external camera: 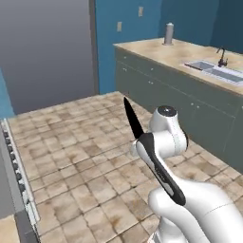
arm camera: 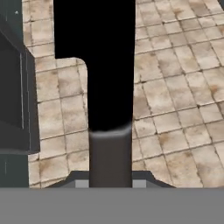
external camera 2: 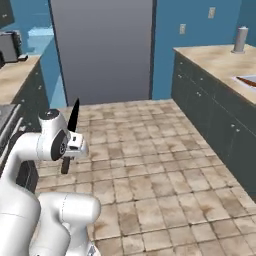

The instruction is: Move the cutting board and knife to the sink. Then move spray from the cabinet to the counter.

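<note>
The knife [external camera 2: 74, 116] points its dark blade up beside my wrist, high over the tiled floor. Its blade [external camera: 132, 118] rises behind my forearm. In the hand view the knife [arm camera: 94, 65] runs straight up from my gripper [arm camera: 110, 182], which is shut on its handle. The sink [external camera: 216, 71] with its dark faucet [external camera: 221, 57] is set in the counter [external camera: 161, 51] far to the right. A reddish-brown slab at the sink [external camera 2: 248, 79], by its colour the cutting board, lies in the basin. The spray and the cabinet are out of view.
A grey upright cylinder [external camera: 169, 34] stands at the counter's far end. A grey door stands in the back wall. A stove [external camera: 14, 180] edges the floor on the left, with a second counter [external camera 2: 15, 75] and a small appliance [external camera 2: 10, 45] behind it.
</note>
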